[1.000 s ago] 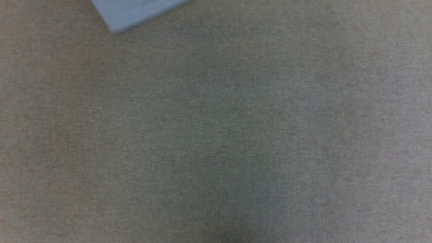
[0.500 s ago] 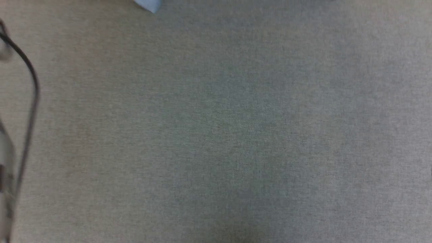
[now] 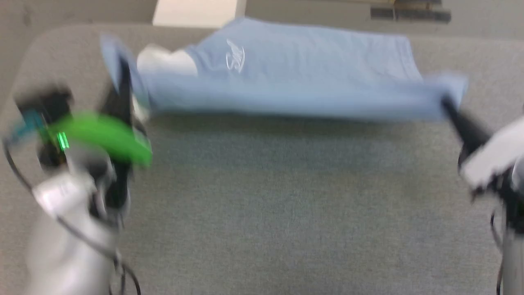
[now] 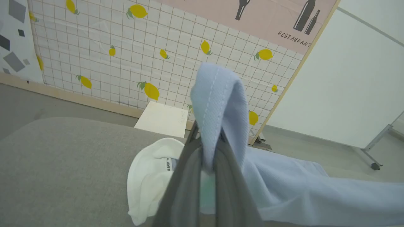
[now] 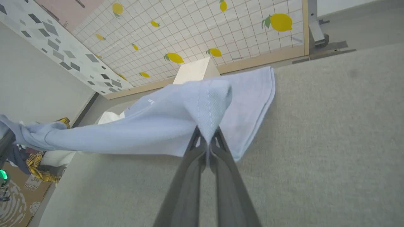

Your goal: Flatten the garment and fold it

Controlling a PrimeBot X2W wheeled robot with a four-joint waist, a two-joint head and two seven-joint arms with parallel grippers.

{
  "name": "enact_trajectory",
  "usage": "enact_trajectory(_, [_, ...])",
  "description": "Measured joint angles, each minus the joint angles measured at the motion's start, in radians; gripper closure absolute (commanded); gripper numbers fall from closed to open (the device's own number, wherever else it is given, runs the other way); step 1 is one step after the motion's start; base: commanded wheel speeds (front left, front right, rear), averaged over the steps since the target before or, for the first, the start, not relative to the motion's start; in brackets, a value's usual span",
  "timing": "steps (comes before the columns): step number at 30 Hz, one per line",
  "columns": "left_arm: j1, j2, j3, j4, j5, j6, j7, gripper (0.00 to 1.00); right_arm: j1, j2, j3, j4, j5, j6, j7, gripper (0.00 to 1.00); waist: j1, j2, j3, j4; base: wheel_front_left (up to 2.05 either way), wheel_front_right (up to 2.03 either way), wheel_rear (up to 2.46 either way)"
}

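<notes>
Light blue short-sleeved polo shirt (image 3: 307, 73), pinched taut between clenched left tool (image 4: 208, 148) and right tool (image 5: 208, 142), should be lowered evenly onto the grey fabric tabletop (image 3: 266, 213).

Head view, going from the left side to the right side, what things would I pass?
left gripper, pinching one end of the shirt → white collar → white script logo → right gripper, pinching the shirt's other end
</notes>
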Motion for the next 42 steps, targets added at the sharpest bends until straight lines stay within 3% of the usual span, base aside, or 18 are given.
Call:
enact_trajectory(7, [0.392,-0.032,-0.002,-0.104,-0.079,0.088,0.076,1.0,0.321,0.013,-0.015,-0.061,-0.023,0.0,0.061,1.0,0.0,0.0,-0.112,0.009,0.0,0.0,0.0])
enact_trajectory(9, [0.481,-0.018,-0.037,-0.108,-0.074,0.094,0.128,1.0,0.388,0.013,-0.016,-0.058,-0.033,0.0,0.1,1.0,0.0,0.0,-0.138,0.011,0.0,0.0,0.0])
enact_trajectory(12, [0.602,-0.022,-0.027,-0.124,-0.12,0.139,0.175,1.0,0.483,0.012,-0.018,-0.056,-0.051,0.0,0.162,1.0,0.0,0.0,-0.174,0.011,0.0,0.0,0.0])
enact_trajectory(18, [0.793,-0.017,-0.031,-0.179,-0.208,0.246,0.359,1.0,0.587,-0.007,-0.022,-0.061,-0.077,0.0,0.274,1.0,-0.0001,0.0,-0.22,0.001,0.0,0.0,0.0])
enact_trajectory(23, [0.883,-0.002,-0.009,-0.267,-0.247,0.318,0.428,1.0,0.648,-0.004,-0.037,-0.088,-0.078,0.0,0.38,1.0,-0.0001,0.0,-0.23,-0.011,0.0,0.0,0.0])
enact_trajectory(27, [0.879,0.0,0.027,-0.342,-0.243,0.315,0.372,1.0,0.639,0.018,-0.062,-0.146,-0.077,0.0,0.363,1.0,-0.0001,0.0,-0.217,-0.012,0.0,0.0,0.0])
enact_trajectory(33, [0.722,0.027,0.021,-0.374,-0.143,0.255,0.261,1.0,0.531,0.013,-0.052,-0.173,-0.123,0.0,0.314,1.0,-0.0001,0.0,-0.183,-0.015,0.0,0.0,0.0])
enact_trajectory(42, [0.472,0.024,-0.067,-0.207,-0.067,0.169,0.234,1.0,0.379,0.022,-0.027,-0.098,-0.258,0.0,0.368,1.0,0.0,0.0,-0.107,-0.034,0.0,0.0,0.0])
